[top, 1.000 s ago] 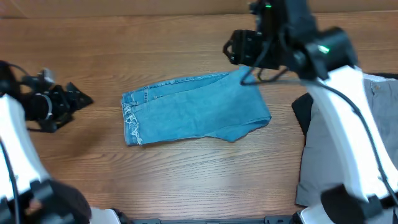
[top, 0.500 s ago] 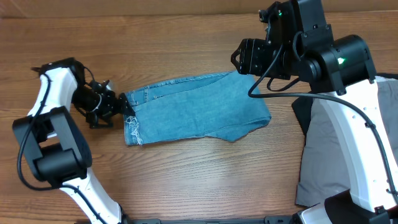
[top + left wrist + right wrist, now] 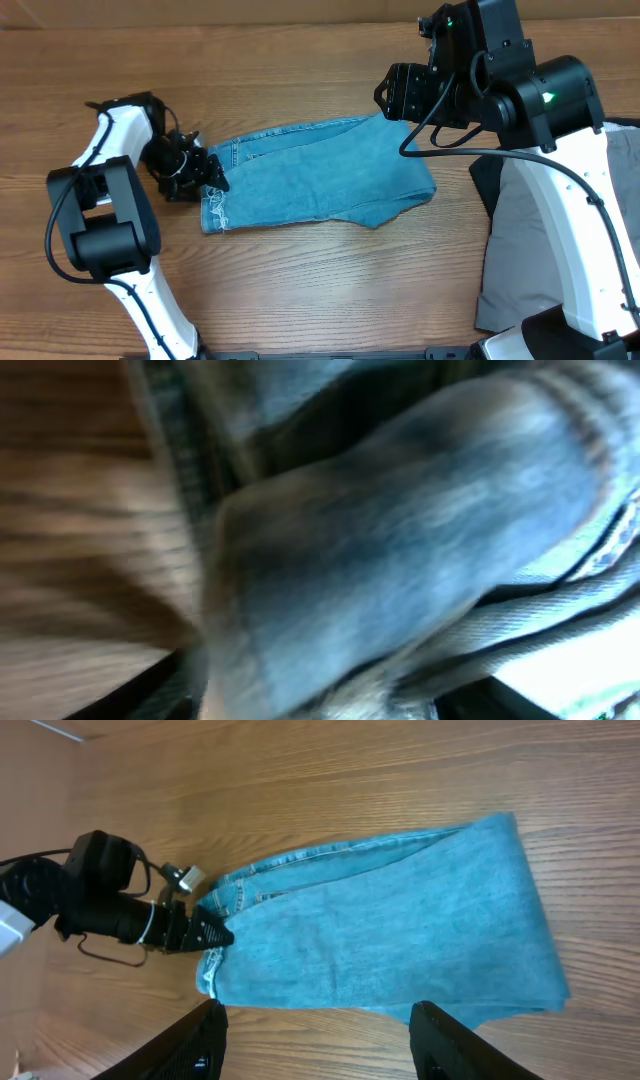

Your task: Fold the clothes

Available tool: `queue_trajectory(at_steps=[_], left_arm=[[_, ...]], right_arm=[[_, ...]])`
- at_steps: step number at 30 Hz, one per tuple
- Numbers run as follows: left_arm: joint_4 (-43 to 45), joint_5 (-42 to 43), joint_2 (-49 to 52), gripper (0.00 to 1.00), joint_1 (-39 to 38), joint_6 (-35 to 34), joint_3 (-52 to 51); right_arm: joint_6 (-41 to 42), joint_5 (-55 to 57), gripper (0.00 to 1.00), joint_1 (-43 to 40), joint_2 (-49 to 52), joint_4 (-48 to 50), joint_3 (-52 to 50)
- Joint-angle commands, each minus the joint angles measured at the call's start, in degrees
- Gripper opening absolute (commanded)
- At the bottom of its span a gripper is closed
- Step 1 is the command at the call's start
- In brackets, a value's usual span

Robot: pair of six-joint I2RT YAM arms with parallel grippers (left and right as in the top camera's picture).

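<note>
The left fingers [image 3: 195, 932] are pressed against the left end of the jeans [image 3: 320, 175], at the edge where the stitched seams and frayed hem lie. Blurred denim and bench are seen in the left wrist view, so it cannot be told whether they are apart or clamped on the cloth. This placement is judged to be for taking that end, so that it can be lifted and carried over for a further fold.

The right fingers [image 3: 205, 1045] are held wide apart with nothing between them, raised above the far right corner of the jeans. They are apparently kept clear so that the cloth can move freely, and are ready to pin or take the right end.

The jeans are laid flat across the middle of the bench [image 3: 300, 300], already doubled into a short band, its right end slanted. The grey trousers [image 3: 505, 260] and the black cloth [image 3: 485, 180] are heaped at the right edge, partly hidden under the right arm, seemingly set aside for later.

No container is seen; every garment is lying directly on the bench.
</note>
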Motion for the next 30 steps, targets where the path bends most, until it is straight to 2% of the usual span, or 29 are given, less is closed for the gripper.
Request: queue_trajectory(at_steps=[1, 3, 6, 7, 9, 10, 16, 20, 24, 30], left_arm=[[0.52, -4.52, 4.42, 0.62, -2.34, -1.99, -1.38], [0.11, -5.68, 5.01, 0.56, -2.75, -2.05, -1.4], [-0.17, -7.89, 5.27, 0.4, -2.67, -4.13, -1.64], [-0.26, -8.13, 5.27, 0.31, -2.6, -4.48, -1.64], [-0.44, -8.26, 5.27, 0.07, -2.29, -4.57, -1.64], [-0.52, -8.33, 5.27, 0.04, -1.84, -4.52, -1.64], [-6.4, -8.52, 5.2, 0.04, 2.69, -4.52, 2.05], [-17.68, -11.39, 4.46, 0.04, 7.8, -4.52, 11.28], [-28.41, -16.74, 2.14, 0.04, 12.09, -6.45, 25.46], [-28.24, -16.46, -6.95, 0.04, 12.66, -7.96, 35.32]], right_arm=[[-0.09, 0.61, 0.62, -0.26, -0.15, 0.15, 0.13], [-0.09, 0.61, 0.62, -0.26, -0.15, 0.17, 0.13], [-0.09, 0.61, 0.62, -0.26, -0.15, 0.11, 0.13], [-0.09, 0.61, 0.62, -0.26, -0.15, 0.11, 0.13], [-0.09, 0.61, 0.62, -0.26, -0.15, 0.07, 0.13], [-0.09, 0.61, 0.62, -0.26, -0.15, -0.04, 0.13], [-0.09, 0.61, 0.62, -0.26, -0.17, -0.15, 0.13], [-0.09, 0.61, 0.62, -0.26, -0.17, -0.55, 0.13], [-0.09, 0.61, 0.62, -0.26, -0.17, -0.48, 0.13], [-0.11, 0.63, 0.62, -0.26, -0.17, -0.48, 0.13]])
